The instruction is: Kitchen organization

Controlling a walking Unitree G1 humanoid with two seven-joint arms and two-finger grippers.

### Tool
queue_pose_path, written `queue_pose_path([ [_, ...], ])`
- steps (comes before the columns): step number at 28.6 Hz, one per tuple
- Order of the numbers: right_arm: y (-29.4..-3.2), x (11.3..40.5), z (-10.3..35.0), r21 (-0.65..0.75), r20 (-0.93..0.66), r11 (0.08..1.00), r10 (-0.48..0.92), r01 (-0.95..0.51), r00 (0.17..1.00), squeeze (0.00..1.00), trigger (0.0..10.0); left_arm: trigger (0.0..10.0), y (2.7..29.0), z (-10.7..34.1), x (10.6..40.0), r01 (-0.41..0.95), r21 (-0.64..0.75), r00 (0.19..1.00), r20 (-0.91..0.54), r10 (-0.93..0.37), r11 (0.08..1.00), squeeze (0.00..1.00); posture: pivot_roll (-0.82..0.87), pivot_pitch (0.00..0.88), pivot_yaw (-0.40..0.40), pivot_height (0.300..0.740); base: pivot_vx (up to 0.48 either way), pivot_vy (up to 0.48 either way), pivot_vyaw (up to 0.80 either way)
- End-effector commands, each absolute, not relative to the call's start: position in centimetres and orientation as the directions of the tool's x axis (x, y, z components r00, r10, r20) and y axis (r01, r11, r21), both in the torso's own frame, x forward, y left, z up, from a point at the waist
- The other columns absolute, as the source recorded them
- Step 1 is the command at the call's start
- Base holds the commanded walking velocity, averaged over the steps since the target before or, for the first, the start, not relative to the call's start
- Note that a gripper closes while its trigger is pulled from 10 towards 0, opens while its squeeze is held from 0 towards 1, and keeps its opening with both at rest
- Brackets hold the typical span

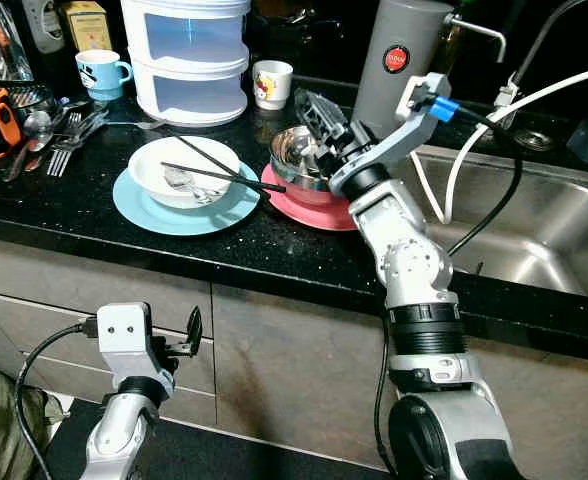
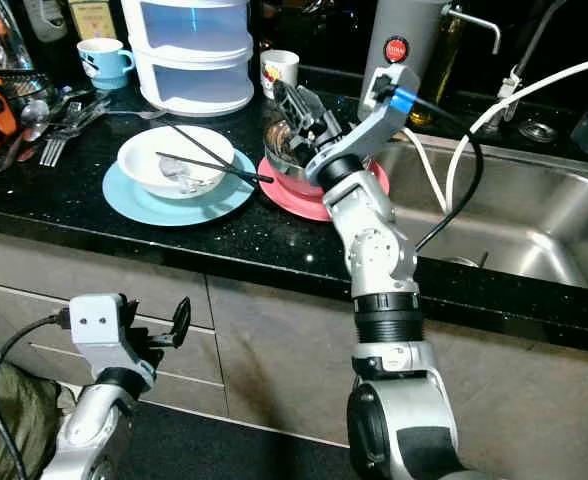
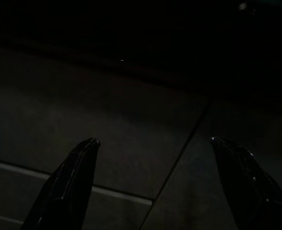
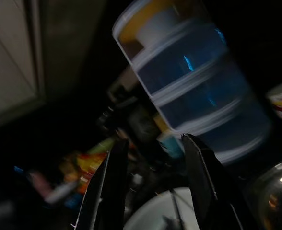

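Steel bowl (image 1: 304, 155), shiny, sits on pink plate (image 1: 309, 205) on black counter (image 1: 94, 215), just beside the sink (image 1: 534, 225). Right gripper (image 1: 312, 110) hovers over the bowl's rim, fingers apart with a small gap, clamped on nothing. On the bowl's far side from the sink: white bowl (image 1: 184, 170) with chopsticks (image 1: 224, 178) on blue plate (image 1: 144, 205). Left gripper (image 3: 150, 148) hangs below the counter by cabinet fronts, fingers spread.
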State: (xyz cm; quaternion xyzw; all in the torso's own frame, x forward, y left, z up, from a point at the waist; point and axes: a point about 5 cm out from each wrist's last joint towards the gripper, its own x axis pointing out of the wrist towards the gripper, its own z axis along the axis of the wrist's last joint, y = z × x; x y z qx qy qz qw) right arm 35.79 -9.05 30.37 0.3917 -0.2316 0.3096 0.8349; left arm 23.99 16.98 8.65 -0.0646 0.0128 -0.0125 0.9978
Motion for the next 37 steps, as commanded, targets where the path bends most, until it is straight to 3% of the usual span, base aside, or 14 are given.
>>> queue_pose_path([
  [1,-9.4,34.7,31.9,0.5,0.721,0.336,0.35,-0.798,0.599,0.0,10.0,10.0,17.0,8.5,23.9,0.032,-0.114,0.999,-0.031,-0.036,0.993,0.0,0.23,0.0,-0.1,0.74,0.24,0.0,0.0],
  [8,-9.9,33.6,32.8,0.452,0.783,0.237,0.357,-0.86,0.51,0.0,10.0,10.0,16.6,8.5,23.8,0.082,-0.104,0.996,-0.028,-0.086,0.991,0.0,0.23,0.0,-0.099,0.74,0.242,0.0,0.0],
  [11,-9.9,33.2,33.0,0.42,0.796,0.202,0.386,-0.885,0.466,0.0,10.0,10.0,15.0,8.8,23.3,0.24,-0.084,0.97,-0.019,-0.242,0.967,0.0,0.22,0.0,-0.098,0.74,0.08,0.0,0.0],
  [12,-9.9,33.2,33.0,0.42,0.796,0.202,0.386,-0.885,0.466,0.0,10.0,10.0,15.0,8.8,23.3,0.24,-0.084,0.97,-0.019,-0.242,0.967,0.0,0.22,0.0,-0.098,0.74,0.0,0.0,0.0],
  [19,-9.2,32.0,32.8,0.348,0.786,0.163,0.487,-0.923,0.382,0.0,10.0,10.0,11.6,9.0,21.8,0.539,-0.084,0.837,-0.057,-0.544,0.838,0.0,0.22,0.0,-0.098,0.74,0.0,0.0,0.0],
  [21,-9.1,31.9,32.6,0.3,0.756,0.212,0.541,-0.93,0.367,0.0,10.0,10.0,11.1,9.1,21.6,0.575,-0.101,0.811,-0.062,-0.582,0.812,0.0,0.22,0.0,-0.096,0.74,0.0,0.0,0.0],
  [23,-8.9,32.3,32.1,0.208,0.678,0.342,0.625,-0.916,0.387,0.0,10.0,10.0,10.8,9.0,21.3,0.6,-0.106,0.791,-0.073,-0.608,0.793,0.0,0.22,0.0,-0.096,0.74,0.0,0.0,0.0],
  [24,-8.9,32.3,32.1,0.208,0.678,0.342,0.625,-0.916,0.387,0.0,10.0,10.0,10.8,9.0,21.3,0.6,-0.106,0.791,-0.073,-0.608,0.793,0.0,0.22,0.0,-0.096,0.74,0.0,0.0,0.0],
  [27,-9.4,33.4,31.3,0.066,0.561,0.521,0.686,-0.851,0.464,0.0,10.0,10.0,10.5,9.1,21.1,0.613,-0.117,0.779,-0.075,-0.623,0.781,0.0,0.21,0.0,-0.095,0.74,0.0,0.0,0.0],
  [28,-9.4,33.4,31.3,0.066,0.561,0.521,0.686,-0.851,0.464,0.0,10.0,10.0,10.5,9.1,21.1,0.613,-0.117,0.779,-0.075,-0.623,0.781,0.0,0.21,0.0,-0.095,0.74,0.0,0.0,0.0],
  [29,-9.9,34.0,31.3,-0.024,0.506,0.608,0.692,-0.794,0.515,0.0,10.0,10.0,10.5,9.0,21.0,0.617,-0.123,0.774,-0.082,-0.628,0.777,0.0,0.21,0.0,-0.097,0.74,0.0,0.0,0.0],
  [30,-10.1,34.2,31.2,-0.083,0.477,0.638,0.7,-0.766,0.531,0.0,10.0,10.0,10.5,9.0,20.9,0.617,-0.126,0.773,-0.085,-0.628,0.777,0.0,0.21,0.0,-0.097,0.74,0.0,0.0,0.0],
  [37,-9.7,34.5,30.1,-0.451,0.261,0.621,0.778,-0.641,0.571,0.0,10.0,10.0,10.8,8.8,20.9,0.611,-0.142,0.773,-0.102,-0.626,0.778,0.0,0.22,0.0,-0.094,0.74,0.0,0.0,0.0],
])
